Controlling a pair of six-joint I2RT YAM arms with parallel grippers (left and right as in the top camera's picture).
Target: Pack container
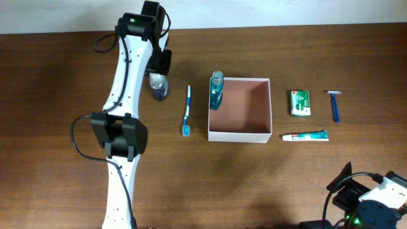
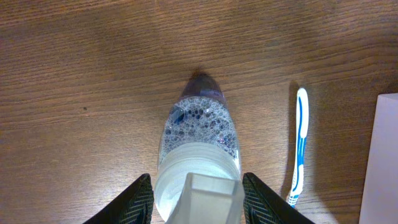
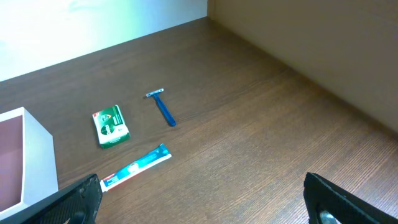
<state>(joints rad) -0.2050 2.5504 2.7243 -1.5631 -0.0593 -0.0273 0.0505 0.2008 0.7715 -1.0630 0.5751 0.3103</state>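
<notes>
One blue bottle is sitting in the container. Upper left overhead, the left gripper is bracketing a foamy bottle, squeeze unclear, opening next. The right gripper is idling open-jawed.

Print on the green packet and toothpaste tube is too small to read.

There is one white square cardboard box, one blue-and-white toothbrush, one blue razor, one green packet, one white-and-teal toothpaste tube, and two plastic bottles: a teal bottle and a clear bottle.
</notes>
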